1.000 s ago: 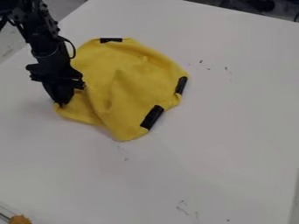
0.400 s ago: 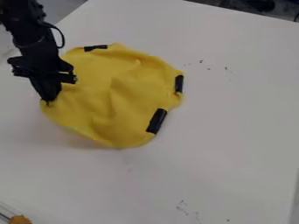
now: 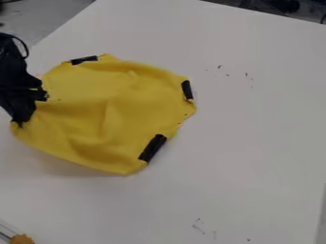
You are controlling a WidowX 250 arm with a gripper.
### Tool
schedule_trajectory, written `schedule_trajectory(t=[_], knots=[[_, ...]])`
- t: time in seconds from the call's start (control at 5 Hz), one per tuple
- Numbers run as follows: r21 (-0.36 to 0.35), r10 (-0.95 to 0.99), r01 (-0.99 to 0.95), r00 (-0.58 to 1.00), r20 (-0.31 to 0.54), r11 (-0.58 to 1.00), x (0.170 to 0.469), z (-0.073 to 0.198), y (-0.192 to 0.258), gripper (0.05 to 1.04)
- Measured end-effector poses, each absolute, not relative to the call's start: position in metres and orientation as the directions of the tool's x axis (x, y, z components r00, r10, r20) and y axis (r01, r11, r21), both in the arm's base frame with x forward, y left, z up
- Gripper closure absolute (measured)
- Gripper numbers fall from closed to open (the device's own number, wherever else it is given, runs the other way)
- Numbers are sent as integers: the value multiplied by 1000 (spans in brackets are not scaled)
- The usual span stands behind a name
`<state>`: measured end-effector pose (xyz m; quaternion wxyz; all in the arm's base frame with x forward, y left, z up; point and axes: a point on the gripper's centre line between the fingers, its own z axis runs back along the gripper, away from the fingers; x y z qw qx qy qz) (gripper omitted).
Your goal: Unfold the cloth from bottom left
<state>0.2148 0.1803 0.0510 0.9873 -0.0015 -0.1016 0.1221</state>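
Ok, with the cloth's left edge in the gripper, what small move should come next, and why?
Probably lower the pinched edge to the table and open the gripper. The yellow cloth looks spread broadly with its lower-left edge outward, and the shadow below that edge suggests it hangs slightly raised. Soft creases remain, but setting it down seems the sensible step.

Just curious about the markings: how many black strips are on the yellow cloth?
3: an upper-left strip, an upper-right strip and a lower-right strip along its edge; more may be hidden underneath.
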Motion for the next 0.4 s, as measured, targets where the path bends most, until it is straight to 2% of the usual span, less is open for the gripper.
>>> schedule_trajectory(t=[0.4], knots=[[-63, 232, -224, 958, 167, 973, 189, 30, 195, 1001]])
